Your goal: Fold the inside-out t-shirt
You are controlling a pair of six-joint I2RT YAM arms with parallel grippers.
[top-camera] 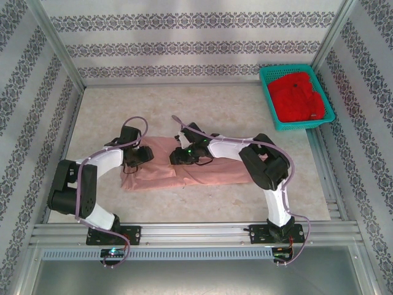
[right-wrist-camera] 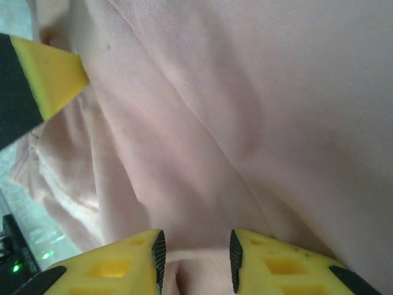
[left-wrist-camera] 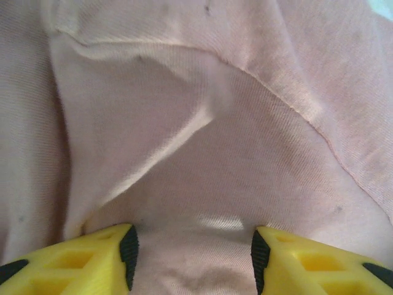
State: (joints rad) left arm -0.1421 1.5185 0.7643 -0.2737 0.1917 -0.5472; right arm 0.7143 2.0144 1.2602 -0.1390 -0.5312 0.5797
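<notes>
The inside-out t-shirt (top-camera: 209, 169), dusty salmon-pink, lies in a long, creased strip in the middle of the table. My left gripper (top-camera: 142, 155) rests on its left part. In the left wrist view the jaws of the left gripper (left-wrist-camera: 192, 258) stand wide apart and open, with creased t-shirt cloth (left-wrist-camera: 215, 123) under and between them. My right gripper (top-camera: 179, 155) sits on the shirt's upper middle, close to the left one. Seen from its wrist, the right gripper (right-wrist-camera: 196, 261) is open more narrowly, a hemmed fold of the t-shirt (right-wrist-camera: 245, 123) lying between its pads. A left finger (right-wrist-camera: 52, 77) shows at top left there.
A teal basket (top-camera: 268, 92) holding a bright red garment (top-camera: 299, 95) stands at the back right corner. Metal frame rails and patterned walls ring the table. Bare tabletop lies behind the shirt and along its near side.
</notes>
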